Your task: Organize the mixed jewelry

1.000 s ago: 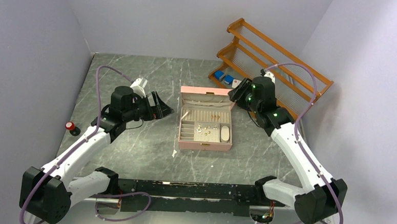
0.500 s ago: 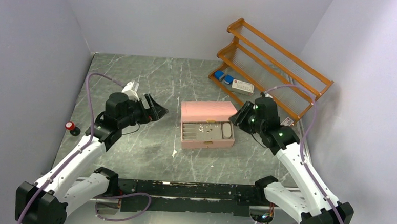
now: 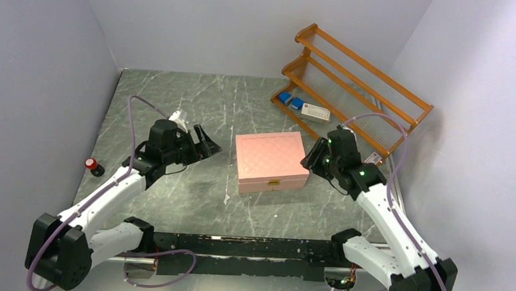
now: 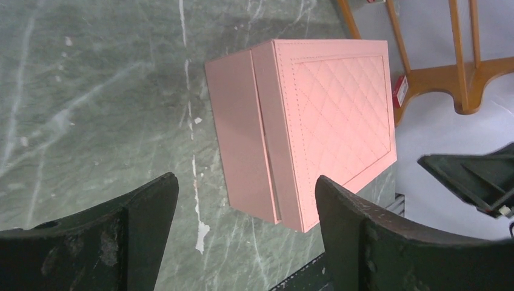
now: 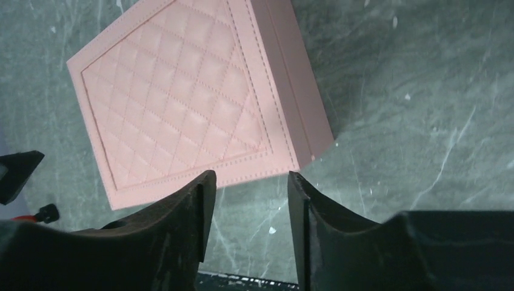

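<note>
The pink quilted jewelry box (image 3: pixel 271 161) sits in the middle of the table with its lid down; it also fills the left wrist view (image 4: pixel 327 115) and the right wrist view (image 5: pixel 182 103). The mixed jewelry is hidden from every view. My left gripper (image 3: pixel 209 143) hovers left of the box, jaws wide open and empty (image 4: pixel 245 185). My right gripper (image 3: pixel 311 158) hangs just off the box's right side, open with nothing between its fingers (image 5: pixel 250 177).
A wooden rack (image 3: pixel 359 77) stands at the back right, with two small blue items (image 3: pixel 289 99) and a white card (image 3: pixel 316 113) at its foot. A small red-topped object (image 3: pixel 93 165) sits at the table's left edge.
The box's lid has come down from open to fully shut, covering the trays. My right gripper dropped forward beside the box. The left gripper shifted slightly.
</note>
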